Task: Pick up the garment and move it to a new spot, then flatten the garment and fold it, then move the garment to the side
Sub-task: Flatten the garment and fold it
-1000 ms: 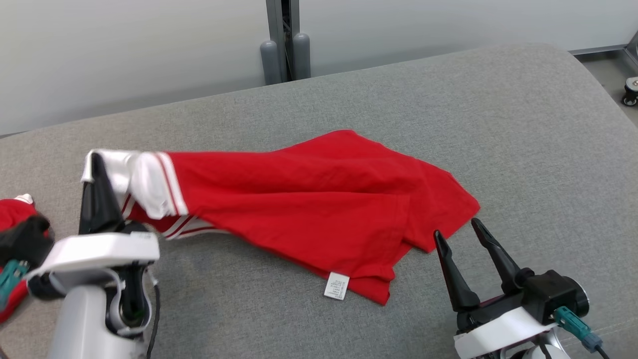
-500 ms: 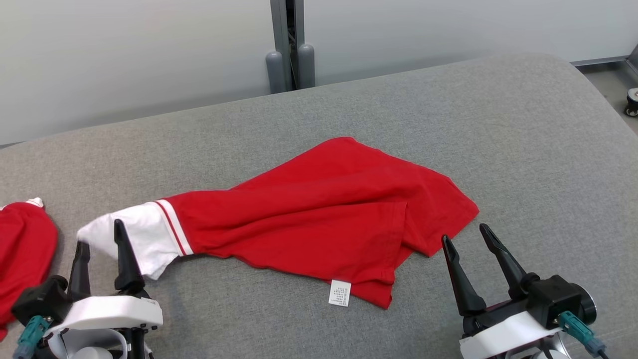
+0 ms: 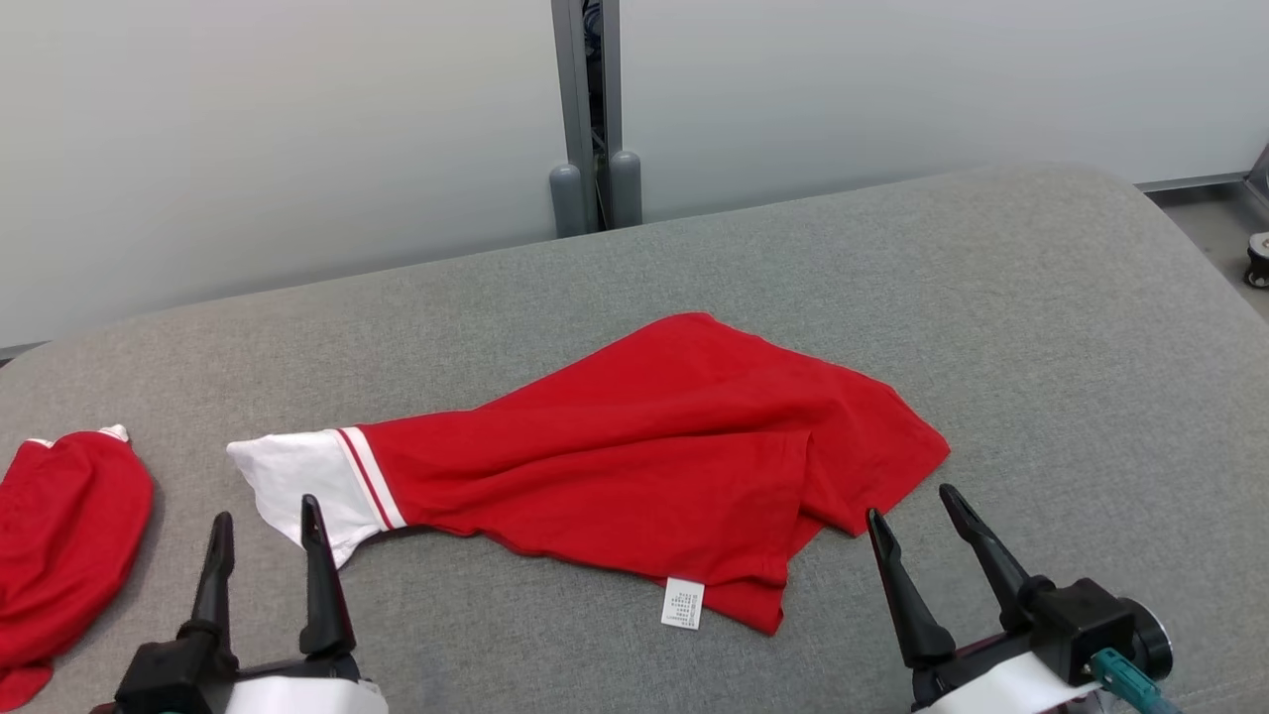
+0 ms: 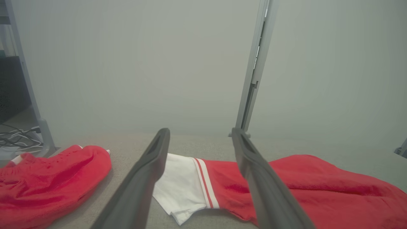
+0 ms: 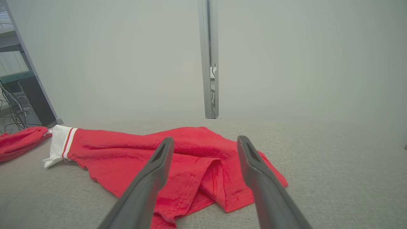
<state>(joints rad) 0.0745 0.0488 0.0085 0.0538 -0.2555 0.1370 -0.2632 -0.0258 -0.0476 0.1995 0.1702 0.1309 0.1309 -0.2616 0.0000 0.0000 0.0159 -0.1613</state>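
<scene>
The garment [image 3: 644, 466] lies across the middle of the counter [image 3: 1041, 327], its narrow end reaching toward the lower left, just beyond the left claw [image 3: 265, 508]. The right claw [image 3: 909, 503] stands at the lower right, just beside the garment's near right corner. A second garment [image 3: 59, 545] lies at the left edge, apart from the first, and a post [image 3: 595, 109] rises behind the counter, top centre.

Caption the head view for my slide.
Red garment rumpled on grey cushion, open left gripper and right gripper beside it.
</scene>
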